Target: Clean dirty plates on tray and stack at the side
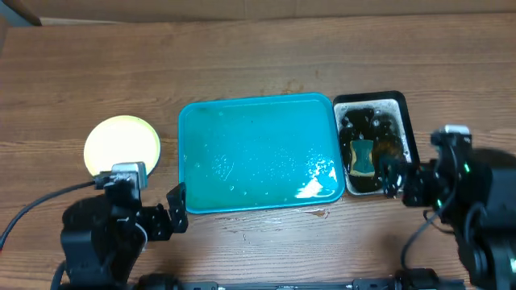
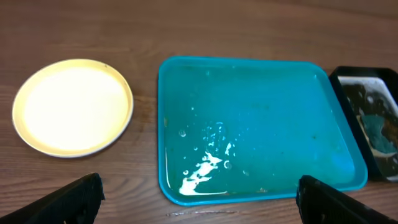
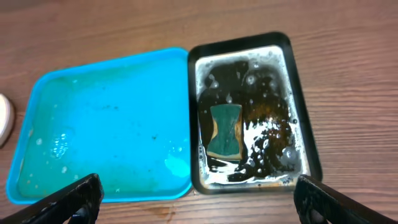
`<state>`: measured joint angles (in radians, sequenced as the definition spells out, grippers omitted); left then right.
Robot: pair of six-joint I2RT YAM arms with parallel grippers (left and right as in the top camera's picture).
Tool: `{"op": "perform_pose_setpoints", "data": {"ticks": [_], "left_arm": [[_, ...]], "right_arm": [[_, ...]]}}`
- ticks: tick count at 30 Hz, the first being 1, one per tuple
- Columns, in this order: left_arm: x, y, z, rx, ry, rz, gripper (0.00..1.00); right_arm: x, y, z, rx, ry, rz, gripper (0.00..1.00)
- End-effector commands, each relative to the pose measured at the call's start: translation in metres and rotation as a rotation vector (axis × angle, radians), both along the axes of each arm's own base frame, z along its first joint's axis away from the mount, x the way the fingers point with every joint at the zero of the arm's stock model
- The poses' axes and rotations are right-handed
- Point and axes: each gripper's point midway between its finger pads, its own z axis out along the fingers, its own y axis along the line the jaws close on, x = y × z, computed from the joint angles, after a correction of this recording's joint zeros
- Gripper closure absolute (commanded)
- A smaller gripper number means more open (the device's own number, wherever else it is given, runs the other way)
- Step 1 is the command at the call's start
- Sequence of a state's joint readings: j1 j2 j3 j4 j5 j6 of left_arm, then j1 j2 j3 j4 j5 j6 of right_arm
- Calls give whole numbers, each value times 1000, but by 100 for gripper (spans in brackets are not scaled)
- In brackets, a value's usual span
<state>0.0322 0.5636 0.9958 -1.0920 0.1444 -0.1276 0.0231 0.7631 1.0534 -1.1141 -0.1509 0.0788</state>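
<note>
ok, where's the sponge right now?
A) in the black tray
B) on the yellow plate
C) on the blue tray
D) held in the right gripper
A: the sponge lies inside the black tray, sitting in dirty water.

No text, label, brand, number or sign is legible in any view. Surfaces checked: turquoise tray (image 2: 261,99) ahead of the left claw (image 2: 199,186), pale yellow plate (image 2: 73,107) ahead and to its left, and black tray (image 3: 301,112) with sponge (image 3: 224,129) ahead of the right claw (image 3: 198,185). All appear unmarked.
</note>
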Motion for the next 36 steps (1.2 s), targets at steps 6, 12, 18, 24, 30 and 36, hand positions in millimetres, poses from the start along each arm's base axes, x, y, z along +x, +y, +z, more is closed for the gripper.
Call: {"op": "perform_pose_setpoints", "data": {"ticks": [6, 12, 18, 24, 30, 36], "left_arm": [[-3, 2, -9, 7, 27, 15, 0], [-3, 2, -9, 7, 27, 14, 0], [-3, 2, -9, 7, 27, 14, 0], [-3, 2, -9, 7, 27, 14, 0], [-3, 2, -9, 7, 27, 14, 0], [-3, 2, -9, 7, 27, 14, 0]], "right_arm": [[-7, 0, 5, -2, -33, -2, 0], [-7, 0, 5, -2, -32, -2, 0], [-7, 0, 5, -2, -32, -2, 0], [-9, -1, 7, -5, -45, -6, 0], [-19, -15, 27, -54, -173, -64, 0], [-25, -16, 35, -69, -446, -60, 0]]}}
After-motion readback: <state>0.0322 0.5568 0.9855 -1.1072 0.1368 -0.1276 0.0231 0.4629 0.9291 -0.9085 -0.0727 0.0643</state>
